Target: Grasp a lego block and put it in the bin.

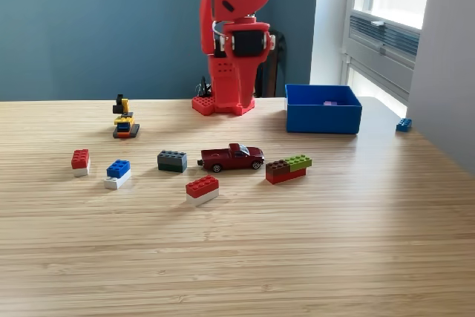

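A: Arm (pixel 234 35), red, one unit, folded upright on its base at the far edge of the wooden table (pixel 237 257). Gripper?

B: Gripper not identifiable. The arm's upper part ran out of the top of the exterior view, so whether the jaws stood apart or together could not be told. Places therefore were logged from the arm as it showed.

A: Bin (pixel 323 109)?

B: Bright blue, square, open-topped, standing on the table just to the exterior view's right of the arm's base, apart from it. A small purple piece (pixel 330 102) lay inside.

A: Loose bricks?

B: All nearer the camera than the arm. Red-over-white brick (pixel 202 189), almost straight in front of the base. Grey brick (pixel 172 160) and blue-over-white brick (pixel 117 173) to its left in the exterior view; another red-over-white brick (pixel 80 162) further left. Green, brown and red stack (pixel 289 169) to the right.

A: Other items?

B: Dark red toy pickup truck (pixel 232 157), between the grey brick and the stack. Small black-and-yellow lego build (pixel 125 120), left of the base. One small blue brick (pixel 403 125) beyond the bin, at the table's right edge. Nothing on the table touched the arm.
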